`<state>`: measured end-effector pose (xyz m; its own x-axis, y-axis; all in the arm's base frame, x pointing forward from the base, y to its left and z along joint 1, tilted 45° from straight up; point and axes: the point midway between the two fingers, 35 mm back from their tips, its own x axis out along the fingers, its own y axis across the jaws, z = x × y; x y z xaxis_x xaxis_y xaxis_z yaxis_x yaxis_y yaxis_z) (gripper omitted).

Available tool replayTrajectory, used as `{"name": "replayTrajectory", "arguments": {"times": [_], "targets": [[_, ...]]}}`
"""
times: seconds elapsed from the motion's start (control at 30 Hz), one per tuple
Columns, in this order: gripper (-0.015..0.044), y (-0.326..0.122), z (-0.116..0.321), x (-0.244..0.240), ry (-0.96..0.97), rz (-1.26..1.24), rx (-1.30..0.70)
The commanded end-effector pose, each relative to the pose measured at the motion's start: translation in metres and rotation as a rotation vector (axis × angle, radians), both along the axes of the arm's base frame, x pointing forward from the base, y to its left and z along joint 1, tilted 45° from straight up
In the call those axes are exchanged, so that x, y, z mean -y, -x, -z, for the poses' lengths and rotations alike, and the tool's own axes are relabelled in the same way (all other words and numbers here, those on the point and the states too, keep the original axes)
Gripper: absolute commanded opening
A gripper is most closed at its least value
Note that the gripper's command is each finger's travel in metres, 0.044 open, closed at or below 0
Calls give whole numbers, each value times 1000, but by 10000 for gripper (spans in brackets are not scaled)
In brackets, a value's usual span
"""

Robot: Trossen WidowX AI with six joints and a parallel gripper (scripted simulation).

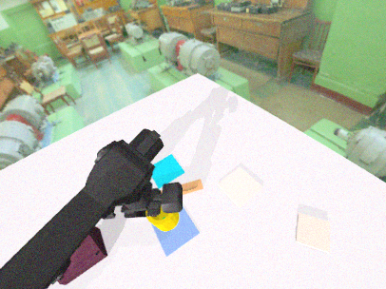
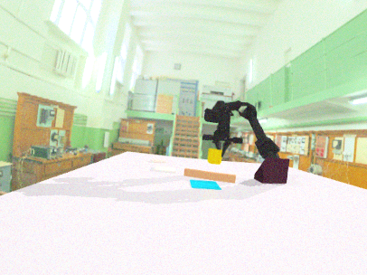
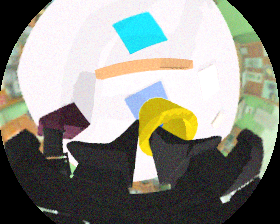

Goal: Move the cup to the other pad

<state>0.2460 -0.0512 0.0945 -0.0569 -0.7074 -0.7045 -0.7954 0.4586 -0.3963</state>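
The yellow cup (image 1: 164, 222) (image 2: 214, 156) (image 3: 167, 106) is upright or nearly so, held in the air above the blue pad (image 1: 176, 241) (image 3: 136, 104). My gripper (image 1: 153, 210) (image 2: 220, 148) (image 3: 146, 129) is shut on the cup's wall, with one finger outside and the other over the opening. Small spots of green and blue show inside the cup; the marbles are mostly hidden. The cyan pad (image 1: 168, 169) (image 2: 205, 184) (image 3: 140, 32) lies bare on the far side of a low orange bar.
The orange bar (image 1: 195, 186) (image 2: 210, 175) (image 3: 135, 66) stands between the pads. A dark maroon block (image 1: 86, 260) (image 2: 275, 171) (image 3: 65, 119) stands beside the arm. Two flat cream pieces (image 1: 241, 186) (image 1: 314, 232) lie off to the other side.
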Motion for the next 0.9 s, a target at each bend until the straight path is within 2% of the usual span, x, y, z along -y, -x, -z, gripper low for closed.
{"name": "replayTrajectory", "arguments": {"times": [0.0, 0.87], "targets": [[0, -5, 6, -6, -7, 3, 4], [0, -29, 39, -39, -11, 5, 7]]}}
